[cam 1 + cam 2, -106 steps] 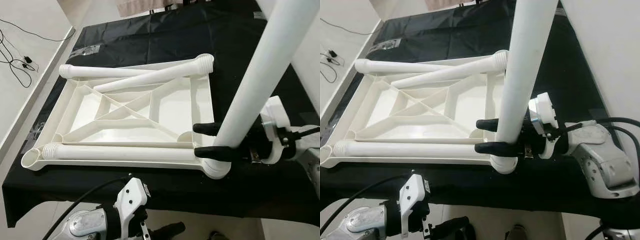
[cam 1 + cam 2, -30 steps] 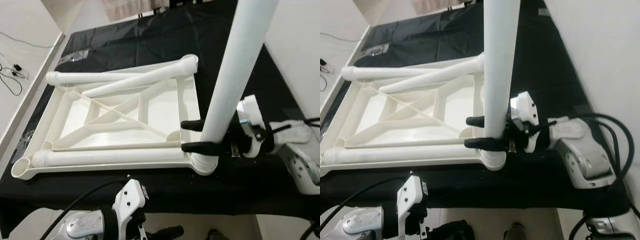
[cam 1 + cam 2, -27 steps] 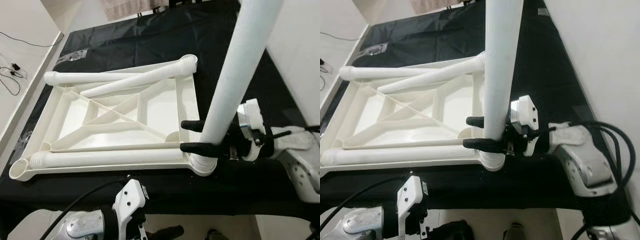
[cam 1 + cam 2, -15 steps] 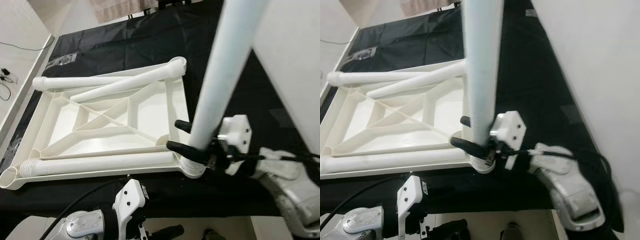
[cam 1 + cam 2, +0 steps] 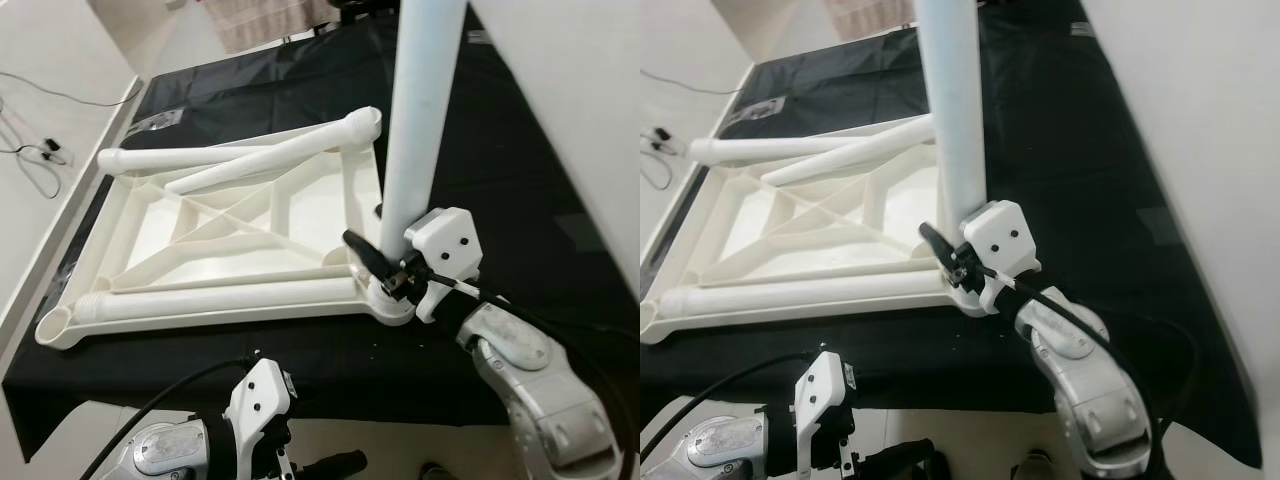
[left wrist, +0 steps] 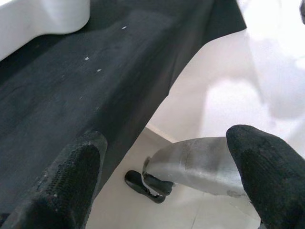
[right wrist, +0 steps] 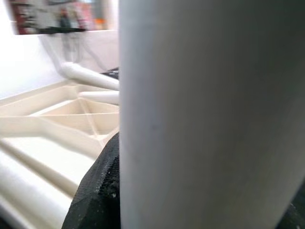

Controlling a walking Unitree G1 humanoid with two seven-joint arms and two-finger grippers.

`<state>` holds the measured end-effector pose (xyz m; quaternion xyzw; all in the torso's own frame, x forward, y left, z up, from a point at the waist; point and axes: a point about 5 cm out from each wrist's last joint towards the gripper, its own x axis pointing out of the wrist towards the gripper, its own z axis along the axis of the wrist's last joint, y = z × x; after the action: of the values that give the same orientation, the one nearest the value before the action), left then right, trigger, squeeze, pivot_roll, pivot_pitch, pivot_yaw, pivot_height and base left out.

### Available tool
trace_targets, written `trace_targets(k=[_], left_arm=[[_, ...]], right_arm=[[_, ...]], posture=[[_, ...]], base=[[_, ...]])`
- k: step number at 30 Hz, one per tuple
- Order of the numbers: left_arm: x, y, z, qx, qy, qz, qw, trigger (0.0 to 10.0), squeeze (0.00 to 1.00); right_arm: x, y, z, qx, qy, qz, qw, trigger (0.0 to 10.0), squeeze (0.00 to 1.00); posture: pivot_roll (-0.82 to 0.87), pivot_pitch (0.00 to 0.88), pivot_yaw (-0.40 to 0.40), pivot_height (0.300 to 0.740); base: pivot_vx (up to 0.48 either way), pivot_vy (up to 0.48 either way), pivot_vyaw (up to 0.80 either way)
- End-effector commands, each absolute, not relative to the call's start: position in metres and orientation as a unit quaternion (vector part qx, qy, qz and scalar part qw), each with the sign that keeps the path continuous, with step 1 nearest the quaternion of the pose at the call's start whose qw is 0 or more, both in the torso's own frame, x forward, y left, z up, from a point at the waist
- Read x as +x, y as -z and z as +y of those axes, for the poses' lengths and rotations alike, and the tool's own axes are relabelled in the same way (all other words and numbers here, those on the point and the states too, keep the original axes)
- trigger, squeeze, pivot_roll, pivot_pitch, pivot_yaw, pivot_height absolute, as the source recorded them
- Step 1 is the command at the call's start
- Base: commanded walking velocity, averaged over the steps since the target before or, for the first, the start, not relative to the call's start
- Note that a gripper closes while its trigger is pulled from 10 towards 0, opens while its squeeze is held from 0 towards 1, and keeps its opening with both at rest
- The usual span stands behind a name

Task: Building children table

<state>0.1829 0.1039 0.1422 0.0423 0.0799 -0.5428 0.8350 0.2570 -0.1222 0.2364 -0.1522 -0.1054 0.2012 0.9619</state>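
Note:
The white tabletop [image 5: 310, 215] lies upside down on a black cloth. A white leg [image 5: 420, 120] stands upright in its near right corner socket. My right gripper [image 5: 368, 232] is shut on the base of that leg, one black finger [image 5: 362, 250] wrapping its front. In the right wrist view the leg [image 7: 209, 114] is pressed close against a finger [image 7: 102, 191]. One loose leg [image 5: 220, 298] lies along the near edge, and two more [image 5: 230, 160] lie crossed at the far edge. My left gripper [image 6: 167, 157] hangs open below the table's front edge, holding nothing.
The black cloth [image 5: 480, 150] covers the whole work surface and drapes over its front edge. A white wall [image 5: 580, 100] rises close on the right. A pale wall with black cables [image 5: 40, 150] lies to the left. A small plastic bag [image 5: 155, 122] sits at the cloth's far left.
My right wrist has swung round the leg toward the front, still shut on its base. The leg now stands straighter. The camera has shifted; the left arm stays low.

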Motion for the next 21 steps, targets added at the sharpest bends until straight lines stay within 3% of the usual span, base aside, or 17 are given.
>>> trace_targets(k=[1, 14, 21], left_arm=[[0.182, -0.137, 0.106, 0.044, 0.541, 0.092, 0.835, 10.0, 0.0], [0.187, -0.135, 0.107, 0.049, 0.538, 0.09, 0.837, 10.0, 0.0], [0.214, -0.168, 0.124, 0.041, 0.496, 0.03, 0.867, 10.0, 0.0]], right_arm=[[0.267, -0.208, -0.154, -0.228, -0.063, -0.016, 0.971, 10.0, 0.0], [0.267, -0.192, -0.145, -0.229, -0.054, 0.017, 0.972, 10.0, 0.0], [0.277, -0.207, -0.143, -0.166, -0.123, -0.027, 0.978, 10.0, 0.0]], posture=[[-0.02, 0.289, 0.202, 0.74], [-0.02, 0.269, 0.205, 0.74], [-0.01, 0.24, 0.2, 0.74]], base=[[0.0, 0.0, 0.0], [0.0, 0.0, 0.0], [0.0, 0.0, 0.0]])
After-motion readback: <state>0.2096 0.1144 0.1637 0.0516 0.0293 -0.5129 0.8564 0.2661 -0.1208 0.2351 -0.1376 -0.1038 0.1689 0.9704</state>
